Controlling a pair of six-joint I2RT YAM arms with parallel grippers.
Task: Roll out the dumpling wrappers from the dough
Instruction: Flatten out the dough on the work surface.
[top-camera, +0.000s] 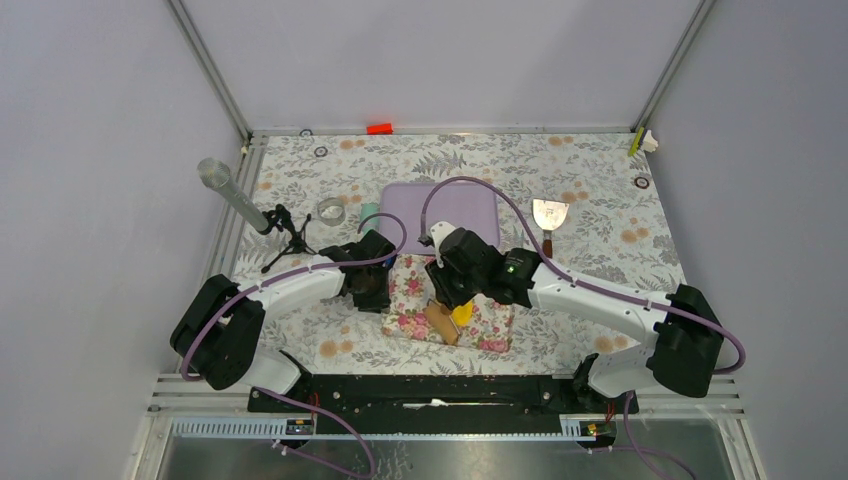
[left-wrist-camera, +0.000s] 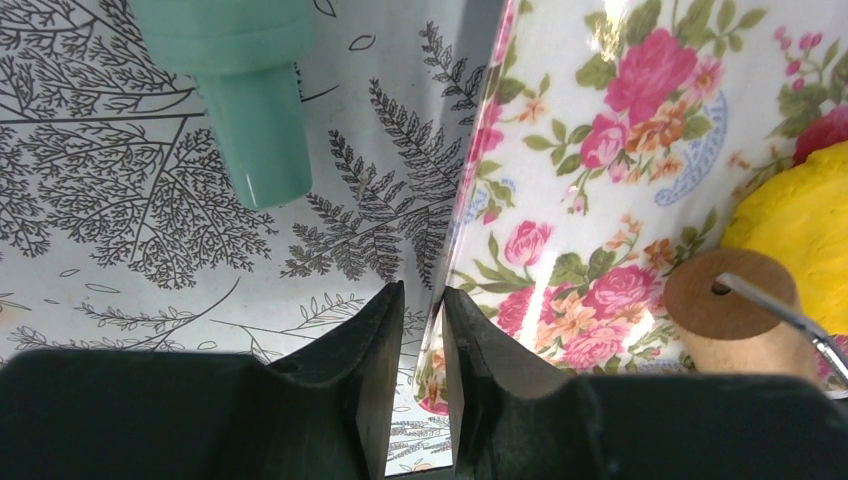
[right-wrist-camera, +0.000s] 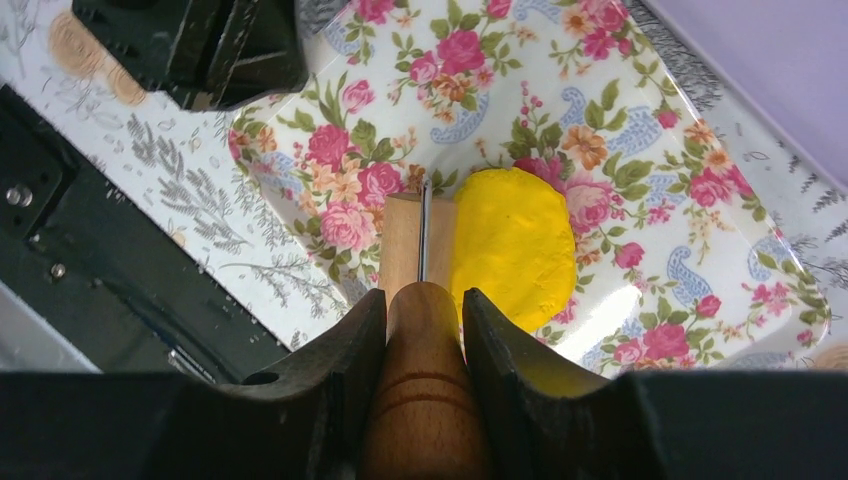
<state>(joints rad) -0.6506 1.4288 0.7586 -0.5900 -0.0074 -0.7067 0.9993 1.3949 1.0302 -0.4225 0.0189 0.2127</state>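
While right fingers (right-wrist-camera: 340, 380) clamp roller handle (right-wrist-camera: 425, 400), roller head (right-wrist-camera: 400, 240) against dough (right-wrist-camera: 515, 245), left fingers (left-wrist-camera: 355, 370) pinch tray rim (left-wrist-camera: 455, 240).

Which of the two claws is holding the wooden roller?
The right gripper: it clamps the wooden roller by its handle. The left gripper only pinches the rim of the floral tray.

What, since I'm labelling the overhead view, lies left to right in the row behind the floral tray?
microphone → tape roll → teal cylinder → purple mat → metal scraper
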